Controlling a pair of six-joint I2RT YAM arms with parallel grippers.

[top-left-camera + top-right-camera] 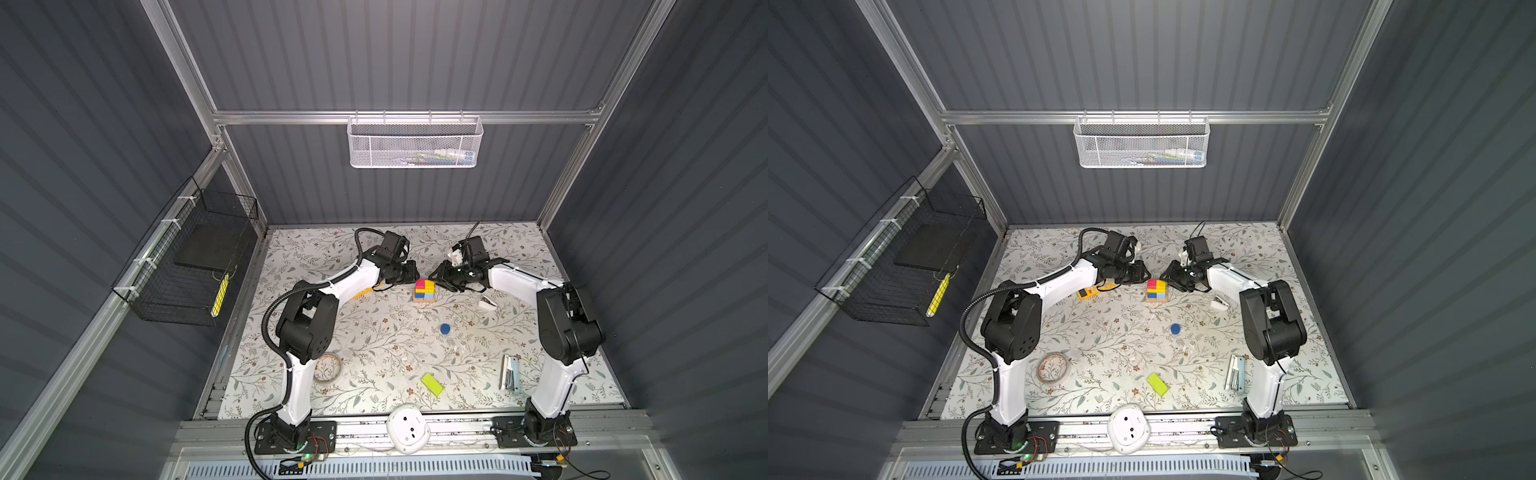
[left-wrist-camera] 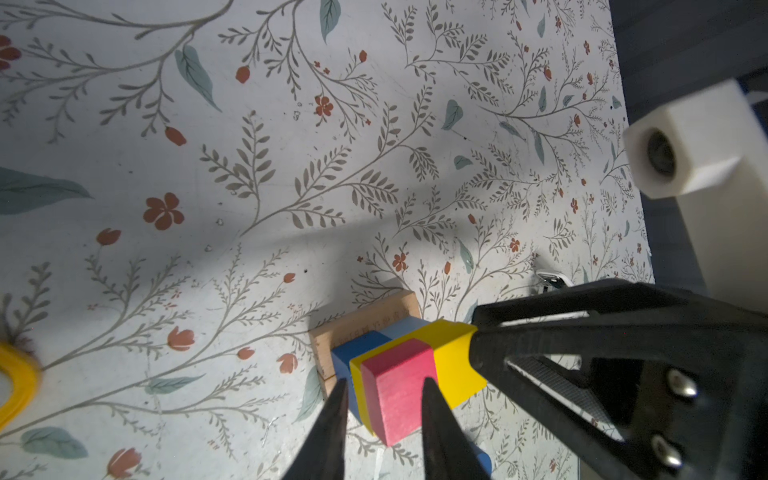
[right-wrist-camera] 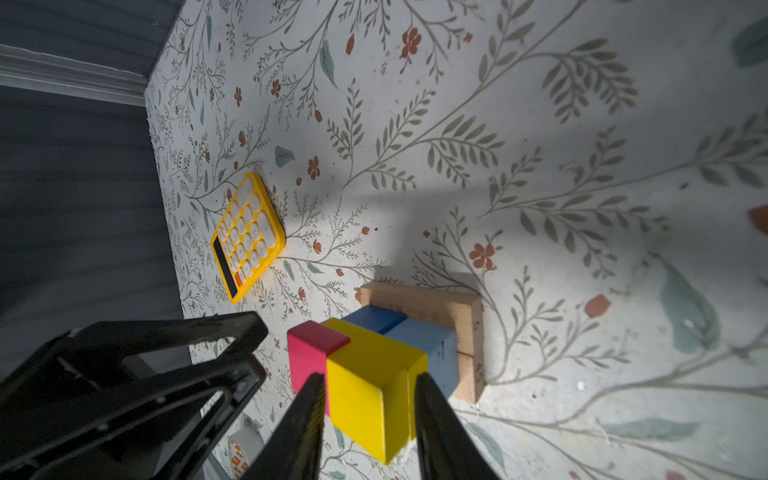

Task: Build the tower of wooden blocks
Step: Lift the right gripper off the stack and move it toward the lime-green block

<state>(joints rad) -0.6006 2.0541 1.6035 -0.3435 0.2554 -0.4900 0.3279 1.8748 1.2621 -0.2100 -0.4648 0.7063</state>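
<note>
The wood block tower (image 1: 424, 291) (image 1: 1157, 290) stands mid-table: two tan bars (image 3: 465, 324) at the base, blue (image 2: 353, 349) and light-blue (image 3: 432, 349) cubes, a yellow bar, then a pink cube (image 2: 397, 386) and a yellow cube (image 3: 370, 386) on top. My left gripper (image 2: 384, 384) (image 1: 412, 274) is part open at the tower's left, its fingers on either side of the pink cube. Part open too, my right gripper (image 3: 369, 380) (image 1: 438, 277) straddles the yellow cube with gaps on both sides. A blue cylinder (image 1: 445, 329) and a lime bar (image 1: 432, 384) lie loose nearer the front.
A yellow calculator (image 3: 248, 237) (image 1: 1088, 293) lies left of the tower, under the left arm. A clear tape roll (image 1: 328, 368) sits front left. A stapler (image 1: 510, 372) lies front right. A small white object (image 1: 487, 303) rests right of the tower. A white dome (image 1: 407, 428) sits on the front rail.
</note>
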